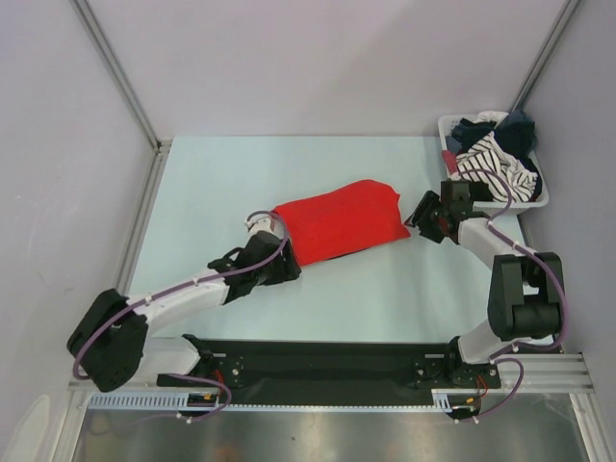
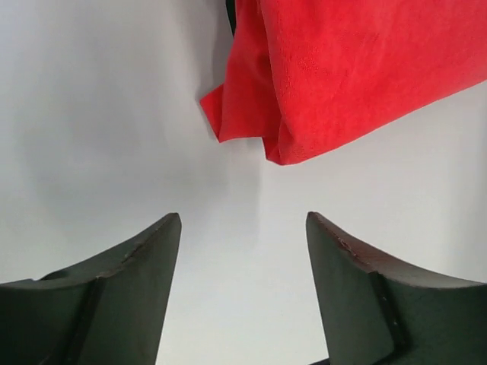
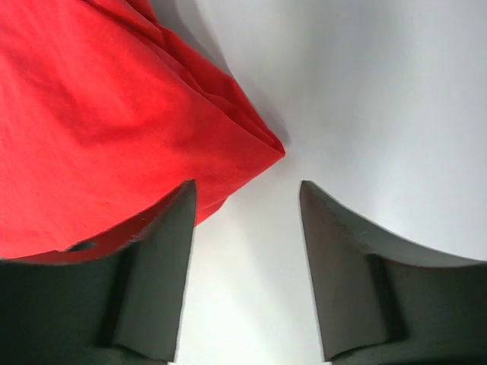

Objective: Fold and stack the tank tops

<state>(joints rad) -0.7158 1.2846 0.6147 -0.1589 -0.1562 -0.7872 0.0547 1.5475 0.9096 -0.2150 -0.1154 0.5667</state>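
Note:
The red tank top point(image 1: 339, 221) lies folded into a thick rectangle in the middle of the table. A thin dark strip point(image 1: 325, 258), apparently the black tank top, peeks out under its near edge; the rest is hidden. My left gripper point(image 1: 262, 229) stands open just off the red fabric's left end. In the left wrist view only bare table lies between the gripper's point(image 2: 243, 217) fingers, with the red corner point(image 2: 304, 99) ahead. My right gripper point(image 1: 421, 214) is open at the right end. The red corner point(image 3: 251, 141) sits just in front of the right gripper point(image 3: 247, 184) and nothing is gripped.
A white basket point(image 1: 539, 200) stands at the back right, holding striped point(image 1: 491, 159) and dark clothes, close behind my right arm. Metal frame posts rise at both back corners. A black base rail point(image 1: 327, 361) runs along the near edge.

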